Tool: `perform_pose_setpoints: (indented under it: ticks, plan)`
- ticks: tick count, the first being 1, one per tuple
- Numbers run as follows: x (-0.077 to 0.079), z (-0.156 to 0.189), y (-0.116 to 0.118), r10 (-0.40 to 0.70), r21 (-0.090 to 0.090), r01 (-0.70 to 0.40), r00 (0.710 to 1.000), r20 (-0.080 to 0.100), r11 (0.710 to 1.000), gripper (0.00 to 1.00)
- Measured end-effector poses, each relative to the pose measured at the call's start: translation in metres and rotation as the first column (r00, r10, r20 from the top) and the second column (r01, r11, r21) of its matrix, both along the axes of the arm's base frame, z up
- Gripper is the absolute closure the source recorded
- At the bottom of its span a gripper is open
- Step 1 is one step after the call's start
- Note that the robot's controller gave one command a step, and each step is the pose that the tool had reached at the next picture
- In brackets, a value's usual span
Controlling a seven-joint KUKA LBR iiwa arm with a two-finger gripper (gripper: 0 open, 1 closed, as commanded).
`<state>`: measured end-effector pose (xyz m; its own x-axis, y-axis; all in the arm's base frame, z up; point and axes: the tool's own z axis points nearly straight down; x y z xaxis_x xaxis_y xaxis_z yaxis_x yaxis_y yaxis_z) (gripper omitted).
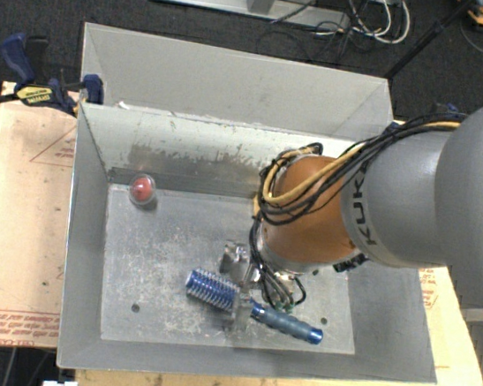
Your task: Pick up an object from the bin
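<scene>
Big grey arm (454, 200) down in the grey metal bin (152, 255), jaws sitting right over a blue brush.

The arm comes in from the right, its orange wrist cover (310, 211) hanging over the middle of the bin floor. The jaws are low at the neck of the blue brush (213, 289), which lies near the front, ribbed head to the left and handle to the right. Honestly can't tell if they're open or closed. A small red ball (142, 189) sits well apart in the back-left corner.
</scene>
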<state>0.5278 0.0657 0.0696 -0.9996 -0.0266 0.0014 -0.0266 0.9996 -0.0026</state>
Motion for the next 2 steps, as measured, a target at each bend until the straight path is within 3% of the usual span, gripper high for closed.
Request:
perform_pose_setpoints:
  ticks: [1, 2]
  plan:
    - [-0.001, 0.000, 0.005, 0.006, 0.004, -0.006, 1.000, 0.000, 1.000, 1.00]
    - [-0.020, 0.159, 0.029, 0.069, 0.005, -0.069, 0.998, 0.010, 0.998, 1.00]
